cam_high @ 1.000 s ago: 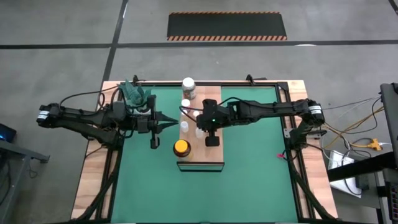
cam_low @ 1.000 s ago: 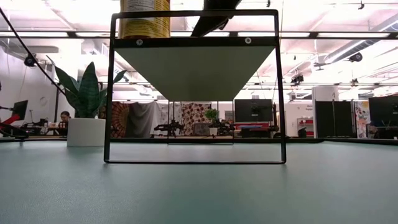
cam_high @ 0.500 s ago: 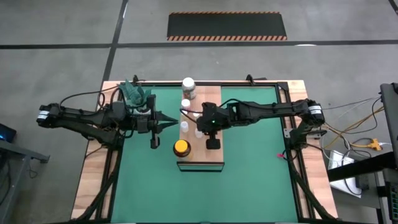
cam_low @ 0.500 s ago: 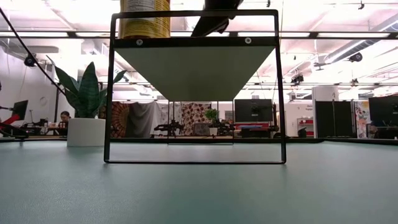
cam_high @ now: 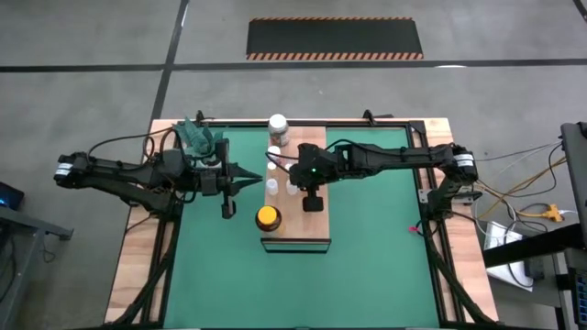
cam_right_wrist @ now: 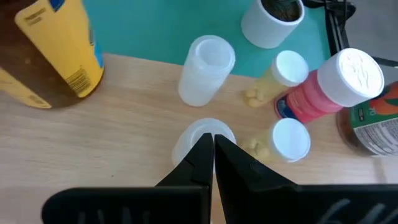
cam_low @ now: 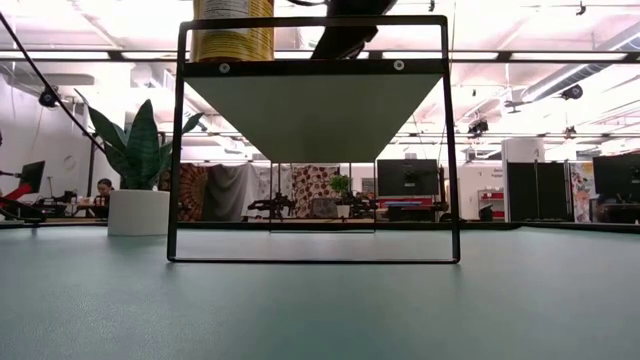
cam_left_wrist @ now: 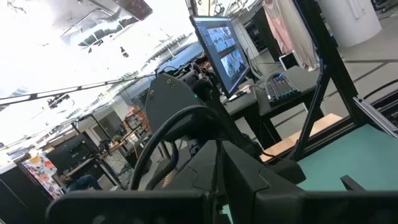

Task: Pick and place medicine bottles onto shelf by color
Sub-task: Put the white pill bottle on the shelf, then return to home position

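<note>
Two arms are over the table, and only one is working at the shelf. On the left, the left gripper (cam_high: 253, 178) is parked over the green mat (cam_high: 367, 247), just beside the shelf's left edge, fingers pressed together and holding nothing; it appears to be waiting clear of the work. The potted plant (cam_high: 196, 136) stands behind it at the mat's far-left corner. In the middle, the shelf (cam_high: 312, 231) carries the amber yellow-lidded jar (cam_high: 267, 217) near its front-left corner, several small white-capped bottles (cam_right_wrist: 291, 138) grouped further back, and a white-lidded jar (cam_high: 278, 123) at the far end. The caps are all white but the yellow one, so they show no sorting by cap colour. The right gripper (cam_right_wrist: 213, 149) hangs over the shelf with fingers shut and empty, its tips directly above one small white-capped bottle (cam_right_wrist: 203, 133). Judged from this, it must open before any pick.
</note>
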You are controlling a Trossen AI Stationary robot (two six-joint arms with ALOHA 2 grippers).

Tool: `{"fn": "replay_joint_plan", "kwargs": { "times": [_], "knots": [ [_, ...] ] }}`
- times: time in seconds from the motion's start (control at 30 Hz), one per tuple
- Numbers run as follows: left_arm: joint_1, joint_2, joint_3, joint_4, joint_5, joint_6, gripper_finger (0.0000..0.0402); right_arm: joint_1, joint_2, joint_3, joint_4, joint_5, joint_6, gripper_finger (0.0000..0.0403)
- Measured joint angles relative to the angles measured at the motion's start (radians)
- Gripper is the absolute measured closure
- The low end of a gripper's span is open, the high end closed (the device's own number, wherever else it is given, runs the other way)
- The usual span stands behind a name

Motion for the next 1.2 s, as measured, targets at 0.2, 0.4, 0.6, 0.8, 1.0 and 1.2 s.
{"fn": "replay_joint_plan", "kwargs": {
  "times": [0.2,0.4,0.6,0.8,1.0,1.2],
  "knots": [
    [0.000,0.000,-0.002,0.000,0.000,0.000,0.0395,-0.002,0.000,-0.001,0.009,-0.001,-0.024,0.0394],
    [0.000,0.000,-0.001,0.002,0.000,0.000,0.0395,-0.002,-0.006,0.007,0.011,-0.002,-0.043,0.0394],
    [-0.002,0.001,-0.005,0.008,0.001,-0.002,0.0395,0.012,-0.081,-0.007,0.026,-0.006,-0.065,0.0394],
    [-0.002,0.002,-0.006,0.010,0.006,-0.071,0.0395,0.057,-0.250,-0.199,0.097,-0.004,-0.011,0.0394],
    [-0.002,0.023,-0.015,0.008,0.007,-0.158,0.0395,0.097,-0.444,-0.535,0.364,-0.004,0.033,0.0394],
    [-0.002,0.054,-0.019,0.008,0.007,-0.216,0.0395,0.095,-0.571,-0.822,0.646,-0.004,-0.009,0.0394]
  ]
}}
